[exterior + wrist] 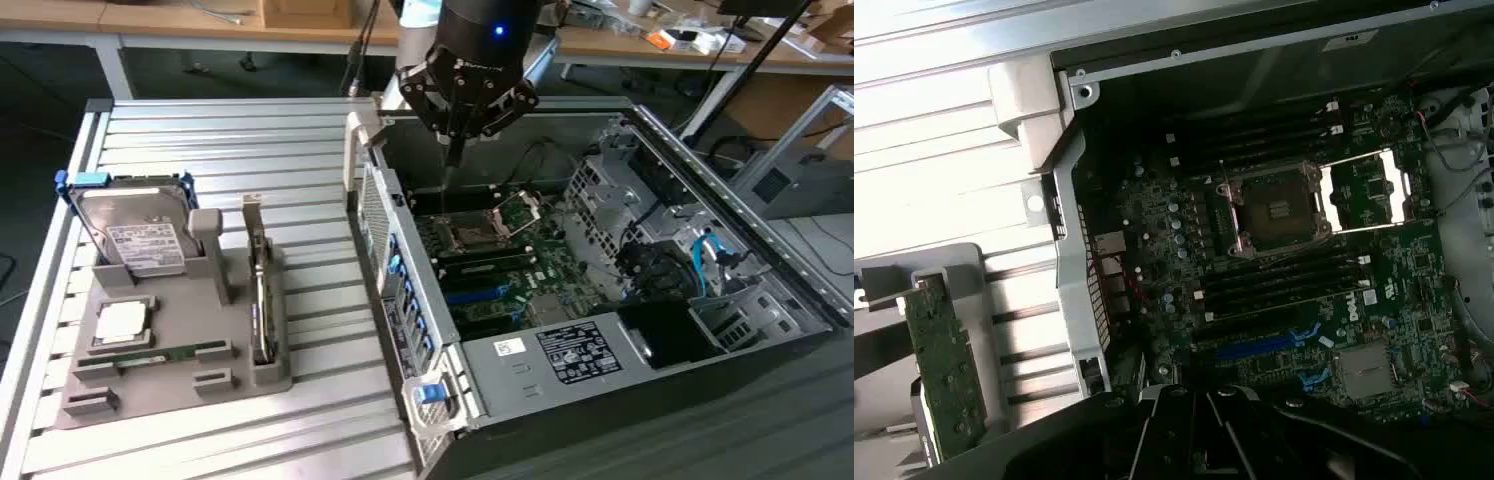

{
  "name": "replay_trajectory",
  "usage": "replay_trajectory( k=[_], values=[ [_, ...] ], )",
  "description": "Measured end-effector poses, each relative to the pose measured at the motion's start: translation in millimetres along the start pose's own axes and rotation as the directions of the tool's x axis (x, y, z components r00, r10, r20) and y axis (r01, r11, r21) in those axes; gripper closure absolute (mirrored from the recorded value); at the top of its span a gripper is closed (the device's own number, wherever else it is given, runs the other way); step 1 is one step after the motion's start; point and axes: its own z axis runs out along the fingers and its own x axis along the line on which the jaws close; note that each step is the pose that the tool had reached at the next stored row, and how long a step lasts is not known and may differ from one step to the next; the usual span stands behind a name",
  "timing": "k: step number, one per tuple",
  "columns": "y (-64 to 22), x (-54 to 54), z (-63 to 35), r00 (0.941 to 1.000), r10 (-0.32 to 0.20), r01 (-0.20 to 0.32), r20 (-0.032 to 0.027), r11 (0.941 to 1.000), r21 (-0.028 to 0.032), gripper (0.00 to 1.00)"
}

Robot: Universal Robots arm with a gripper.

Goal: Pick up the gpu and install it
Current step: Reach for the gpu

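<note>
Overhead, the robot's hand (454, 150), fingers pinched together and apparently empty, hangs over the open computer case (387, 230), just above the motherboard's processor socket (478, 232). The gpu (262, 300) stands on edge in a grey holder (147, 380) on the slatted worktop (240, 150). It is outside the case on the exterior view's left, well apart from the hand. Its long axis runs roughly parallel to the case's nearest wall.

On the surface (267, 150), a holder (160, 395) lies at the exterior view's left of the computer case (561, 350), carrying the hard drive (134, 235) and the gpu (262, 300).
</note>
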Motion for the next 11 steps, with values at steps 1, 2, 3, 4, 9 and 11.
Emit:
replay_trajectory(
  k=[1,2,3,4,9,11],
  values=[
    [0.0,0.0,0.0,1.0000,0.000,0.000,0.0000,1.0000,0.0000,0.89],
    [0.0,0.1,0.0,1.0000,0.000,0.000,0.0000,1.0000,0.0001,0.89],
    [0.0,0.3,-0.1,1.0000,0.000,0.000,0.0000,1.0000,0.0002,0.89],
    [-0.1,0.8,0.0,1.0000,0.000,0.000,0.0001,1.0000,0.0000,0.89],
    [-1.2,5.6,-0.2,1.0000,0.000,0.000,0.0001,1.0000,0.0000,0.89],
    [-1.4,6.9,-0.2,1.0000,0.000,0.000,0.0002,1.0000,-0.0001,0.89]
  ],
)
